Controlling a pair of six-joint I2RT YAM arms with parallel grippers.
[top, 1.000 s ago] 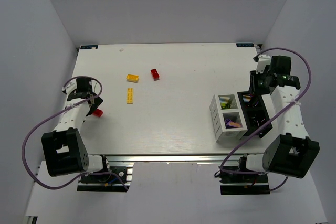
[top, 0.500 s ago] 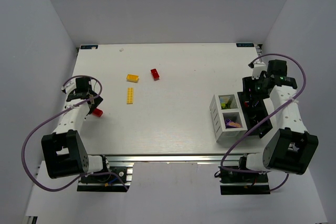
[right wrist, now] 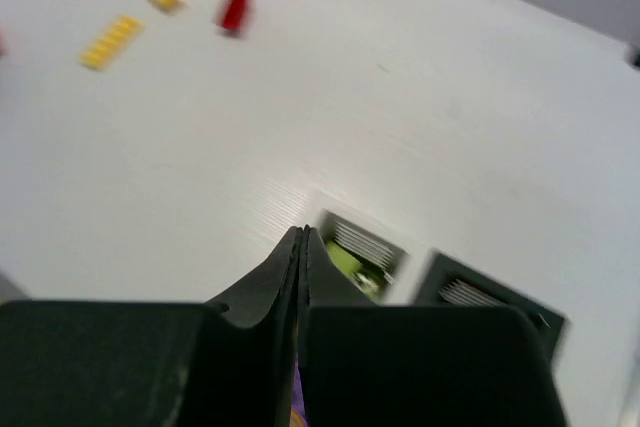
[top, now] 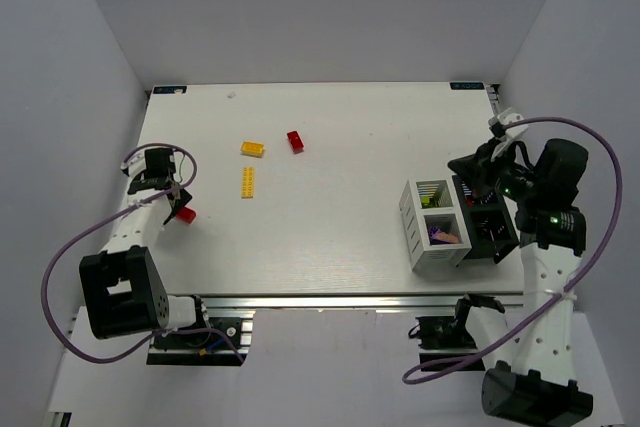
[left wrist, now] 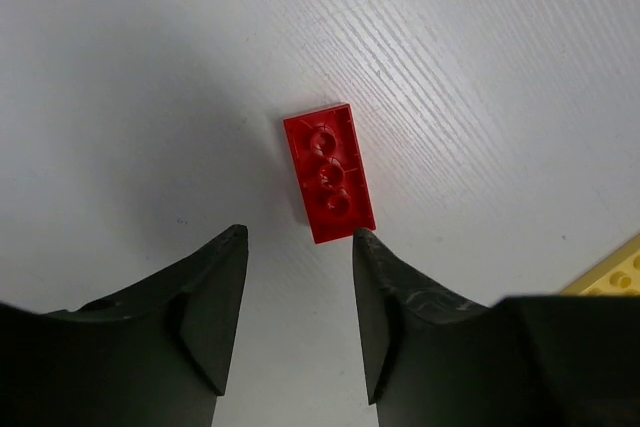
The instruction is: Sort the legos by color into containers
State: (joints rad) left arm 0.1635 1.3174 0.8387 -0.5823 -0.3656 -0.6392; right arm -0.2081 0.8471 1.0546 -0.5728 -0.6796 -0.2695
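Observation:
A red lego point(left wrist: 328, 172) lies flat on the table just beyond my left gripper's point(left wrist: 298, 237) tips; the jaws stand open and hold nothing. The top view shows this red lego point(top: 187, 214) beside the left gripper point(top: 173, 199). A second red lego point(top: 295, 140), an orange one point(top: 253, 148) and a yellow plate point(top: 247, 181) lie further back. The containers point(top: 412, 219) stand at the right, with a purple piece point(top: 437, 235) and green legos point(top: 432, 191) in the white compartments. My right gripper point(top: 465, 167) hovers over their far side, shut and empty.
The right wrist view looks past the shut right gripper point(right wrist: 301, 237) at a green lego point(right wrist: 343, 258) in a white compartment, with a black compartment point(right wrist: 490, 297) to its right. A yellow plate's corner point(left wrist: 615, 272) shows in the left wrist view. Grey walls enclose the table.
The right gripper has closed and the right arm has risen and swung back from over the black compartments. The left gripper's jaws have narrowed near the red lego.

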